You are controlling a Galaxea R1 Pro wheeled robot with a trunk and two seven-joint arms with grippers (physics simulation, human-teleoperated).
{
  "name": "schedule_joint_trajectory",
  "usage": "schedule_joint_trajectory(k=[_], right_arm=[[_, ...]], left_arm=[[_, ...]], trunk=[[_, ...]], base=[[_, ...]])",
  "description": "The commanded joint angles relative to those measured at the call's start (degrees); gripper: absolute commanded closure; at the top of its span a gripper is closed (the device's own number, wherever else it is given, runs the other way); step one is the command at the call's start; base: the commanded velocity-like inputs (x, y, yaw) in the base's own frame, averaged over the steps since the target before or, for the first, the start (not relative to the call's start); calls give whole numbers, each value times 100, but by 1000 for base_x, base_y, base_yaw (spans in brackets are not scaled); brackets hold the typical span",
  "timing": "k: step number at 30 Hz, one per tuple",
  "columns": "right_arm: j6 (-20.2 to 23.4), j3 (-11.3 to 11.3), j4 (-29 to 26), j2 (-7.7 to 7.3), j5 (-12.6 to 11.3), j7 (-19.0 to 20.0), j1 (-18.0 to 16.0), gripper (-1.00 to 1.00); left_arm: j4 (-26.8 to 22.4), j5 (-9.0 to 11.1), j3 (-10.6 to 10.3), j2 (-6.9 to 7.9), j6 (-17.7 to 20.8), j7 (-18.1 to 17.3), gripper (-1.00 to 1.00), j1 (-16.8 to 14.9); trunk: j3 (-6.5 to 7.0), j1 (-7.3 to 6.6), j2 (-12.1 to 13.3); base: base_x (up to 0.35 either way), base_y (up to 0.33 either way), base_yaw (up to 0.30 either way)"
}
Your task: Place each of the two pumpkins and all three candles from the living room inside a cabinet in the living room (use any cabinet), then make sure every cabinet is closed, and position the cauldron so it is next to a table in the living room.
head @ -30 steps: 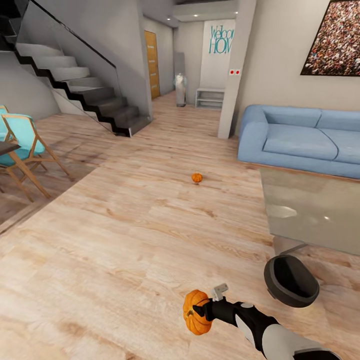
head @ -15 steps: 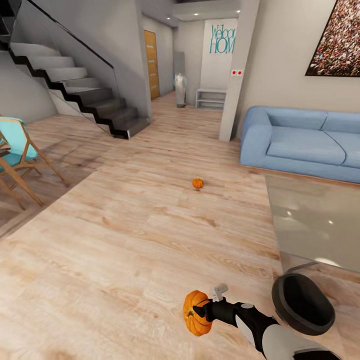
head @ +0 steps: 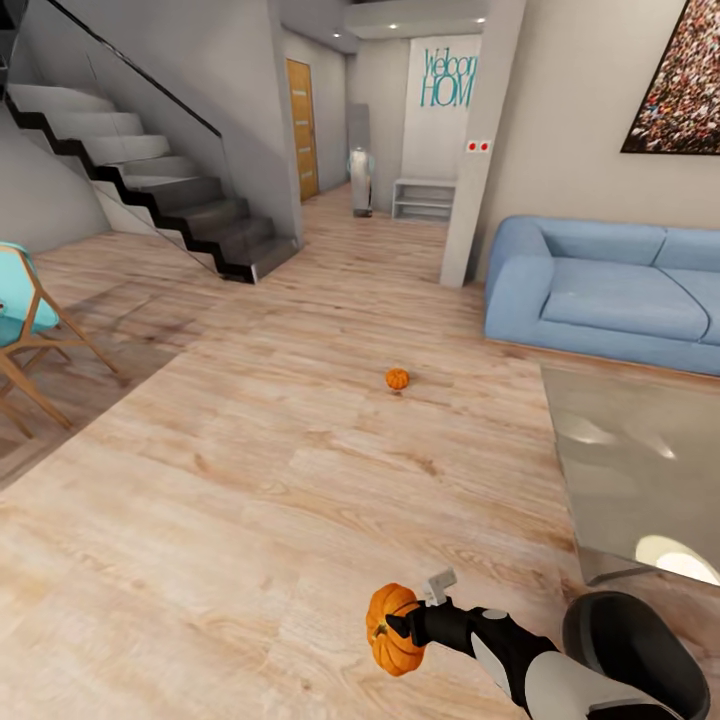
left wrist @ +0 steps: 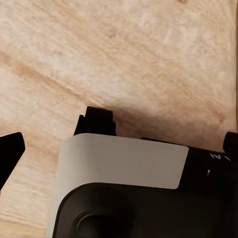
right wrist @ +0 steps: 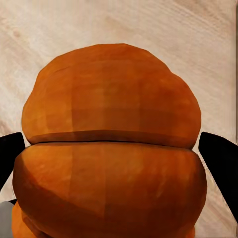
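1. Gripping one pumpkin, the right gripper is hanging low over the wooden floor at the near edge of the head view, its dark fingers closed against the pumpkin's sides.
2. Showing the same pumpkin up close, the right wrist view is catching a black fingertip at each flank of the orange ribs, with pale floor planks behind.
3. Lying alone on the open floor, a second pumpkin is sitting well apart from the held one, farther into the room and between the staircase and the blue sofa.
4. Standing to the right, a glass table is reflecting ceiling lights, with the sofa just behind it.
5. Resting at the lower right corner of the head view, the dark round cauldron is sitting near the table's closest corner, its open mouth facing up.
6. Looking down from the left wrist view, the camera is showing the robot's own white-and-black body over the floor; a black fingertip is peeking in at the edge, and I cannot tell how wide the left gripper is standing.
7. Standing at the far left, a turquoise chair is partly cut off by the frame.
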Motion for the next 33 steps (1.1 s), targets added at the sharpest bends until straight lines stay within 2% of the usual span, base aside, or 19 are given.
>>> schedule_joint_trajectory(k=[1, 33], right_arm=[[-1, -17, -2, 0, -10, -1, -1, 100], [-9, -17, -2, 0, -19, -1, 1, 100]], left_arm=[[0, 0, 0, 0, 0, 0, -100, -2], [0, 0, 0, 0, 0, 0, -100, 3]], trunk=[[0, 0, 0], [16, 0, 0]], base=[[329, 0, 0], [329, 0, -14]])
